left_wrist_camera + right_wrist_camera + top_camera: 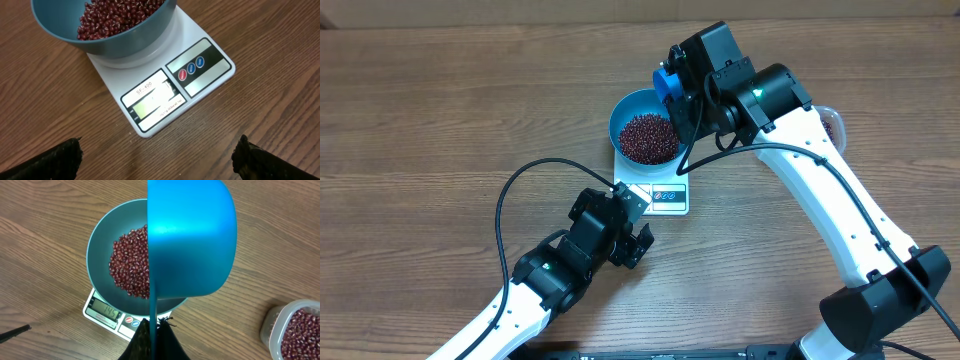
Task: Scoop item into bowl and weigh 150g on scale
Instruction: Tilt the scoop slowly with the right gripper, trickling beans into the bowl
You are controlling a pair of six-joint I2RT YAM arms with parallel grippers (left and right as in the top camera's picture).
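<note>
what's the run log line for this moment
left gripper open, beside scale | right gripper shut on scoop, scoop tipped over bowl | bowl on scale, beans inside

- The left arm point(535, 285) reaches in from the lower left. The left gripper point(640, 248) has its jaws spread wide and holds nothing.
- The right arm point(840, 215) stretches in from the lower right. The right gripper point(677, 88) is clamped on a blue scoop point(190, 240).

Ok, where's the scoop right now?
In the right wrist view the scoop is held in the right gripper's fingers, tipped above the bowl on the scale; overhead, it's at the bowl's far right rim.
</note>
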